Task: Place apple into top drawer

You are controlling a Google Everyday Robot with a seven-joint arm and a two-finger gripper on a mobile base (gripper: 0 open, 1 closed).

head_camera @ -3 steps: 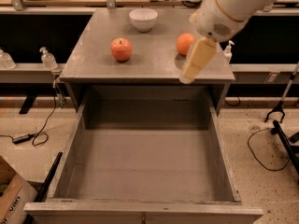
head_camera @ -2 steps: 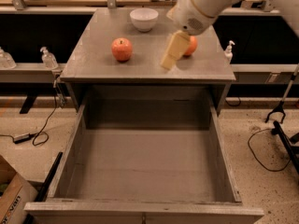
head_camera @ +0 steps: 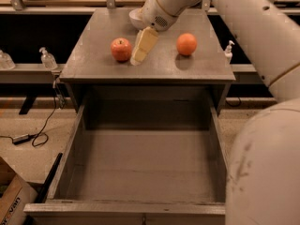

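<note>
The apple [head_camera: 121,49], red-orange with a dimpled stem top, sits on the left part of the grey cabinet top [head_camera: 93,64]. My gripper [head_camera: 142,49] hangs from the white arm just right of the apple, its cream fingers pointing down and left, close beside the fruit and holding nothing. The top drawer [head_camera: 145,165] is pulled out wide below the cabinet top, a grey box with low walls and nothing inside.
A uniformly orange fruit [head_camera: 186,44] sits on the right of the cabinet top. A white bowl [head_camera: 136,17] stands at the back, partly behind the arm. Soap bottles [head_camera: 47,58] stand on the left shelf, a small one [head_camera: 229,51] on the right. Cables and a cardboard box [head_camera: 11,203] lie on the floor, left.
The arm has swung left across the cabinet top, from over the orange fruit to just beside the apple. The fruits and the drawer have not moved.
</note>
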